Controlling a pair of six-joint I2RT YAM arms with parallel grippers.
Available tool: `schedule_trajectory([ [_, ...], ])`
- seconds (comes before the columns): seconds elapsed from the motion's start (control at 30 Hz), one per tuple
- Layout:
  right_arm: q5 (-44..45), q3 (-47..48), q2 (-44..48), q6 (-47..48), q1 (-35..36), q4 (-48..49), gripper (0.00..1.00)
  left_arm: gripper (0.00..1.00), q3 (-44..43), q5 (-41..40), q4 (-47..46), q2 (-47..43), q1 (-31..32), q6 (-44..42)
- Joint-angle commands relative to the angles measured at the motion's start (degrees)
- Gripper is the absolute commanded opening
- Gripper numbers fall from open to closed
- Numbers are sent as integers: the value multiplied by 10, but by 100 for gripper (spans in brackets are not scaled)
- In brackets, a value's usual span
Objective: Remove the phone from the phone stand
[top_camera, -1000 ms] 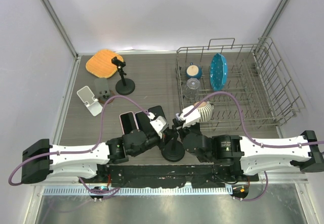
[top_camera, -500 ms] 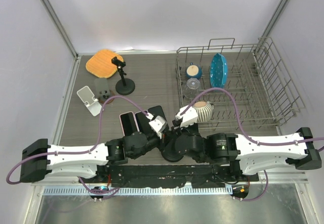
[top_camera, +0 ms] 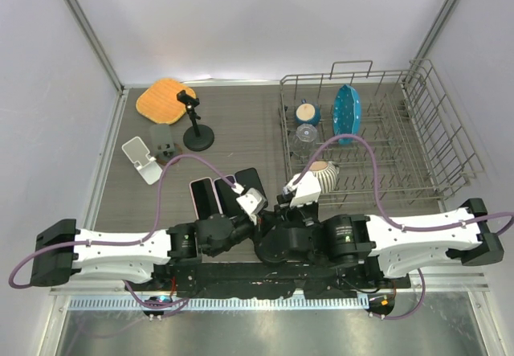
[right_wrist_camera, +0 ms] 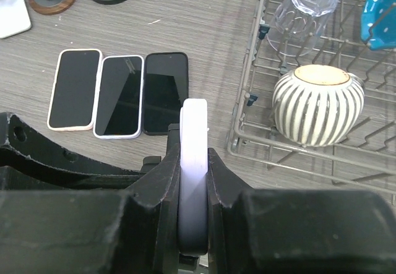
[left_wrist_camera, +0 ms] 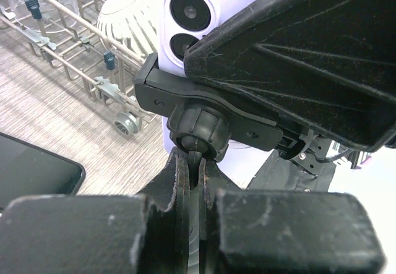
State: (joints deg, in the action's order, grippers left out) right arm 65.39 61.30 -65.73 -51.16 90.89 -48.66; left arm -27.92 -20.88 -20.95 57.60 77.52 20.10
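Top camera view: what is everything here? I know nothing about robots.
flat phones: 3, pink-edged, pale-edged, black, centre left
clamped phone: 1, white, in phone stand
phone stand: 1, black, near centre
spare stand: 1, black, rear left
cloth: 1, orange, rear left
holder: 1, white, left
dish rack: 1, grey, right
striped pot: 1, white-dark, in rack
glass: 1, clear, in rack
dish: 1, blue, in rack
cup: 1, blue, in rack
left gripper: 1, black, shut on phone stand
right gripper: 1, black, shut on clamped phone
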Motion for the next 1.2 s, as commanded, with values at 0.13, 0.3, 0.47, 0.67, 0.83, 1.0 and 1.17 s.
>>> schedule_trajectory([
  [0.13, 94, 55, -49, -141, 6, -205, 1, 0, 0, -129, -77, -17, 40, 4],
  [0.3, 99, 55, -52, -188, -4, -234, 1, 0, 2, -137, -83, -16, 54, 4],
  [0.47, 104, 65, -69, -287, -14, -318, 1, 0, 5, -137, -87, -21, 59, 8],
  [0.67, 106, 73, -91, -344, -28, -374, 1, 0, 11, -143, -88, -23, 67, 20],
  [0.83, 106, 71, -91, -346, -50, -376, 1, 0, 17, -155, -90, -24, 75, 25],
  [1.0, 104, 67, -83, -341, -64, -376, 1, 0, 28, -168, -91, -39, 77, 28],
  [1.17, 103, 63, -64, -220, -64, -259, 1, 0, 37, -172, -89, -53, 77, 24],
])
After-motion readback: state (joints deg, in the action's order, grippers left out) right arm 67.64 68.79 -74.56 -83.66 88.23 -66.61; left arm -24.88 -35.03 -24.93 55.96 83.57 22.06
